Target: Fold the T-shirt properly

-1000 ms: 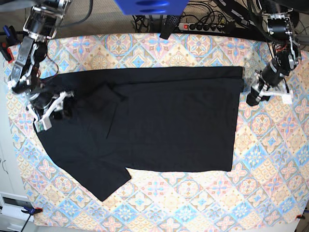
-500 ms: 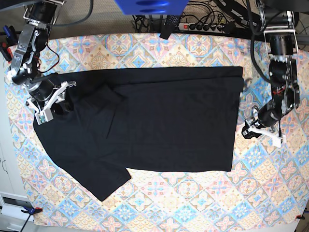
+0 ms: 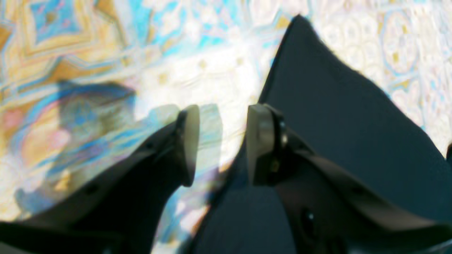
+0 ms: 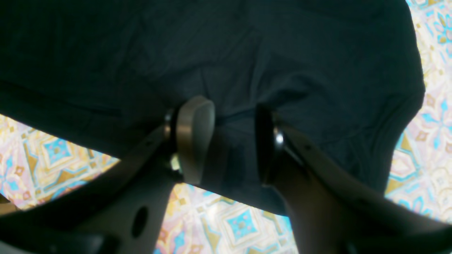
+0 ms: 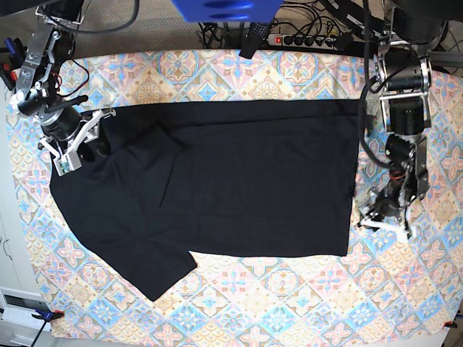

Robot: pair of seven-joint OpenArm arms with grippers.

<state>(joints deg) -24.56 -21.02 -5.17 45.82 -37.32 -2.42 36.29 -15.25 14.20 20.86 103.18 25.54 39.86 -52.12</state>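
Left gripper (image 5: 370, 217), open and empty, is dropping toward T-shirt (image 5: 239, 173) hem corner; right gripper (image 5: 81, 147), open, is hovering over the collar end.

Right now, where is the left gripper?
In the base view, the left gripper is on the right, low beside the T-shirt hem, near its lower corner.

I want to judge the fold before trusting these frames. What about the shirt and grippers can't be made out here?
- Base view: the left gripper is too small to show whether it touches the T-shirt.
- Left wrist view: motion blur smears the hem corner and patterned cloth.
- Right wrist view: the right gripper hides the fabric beneath; contact is unclear.
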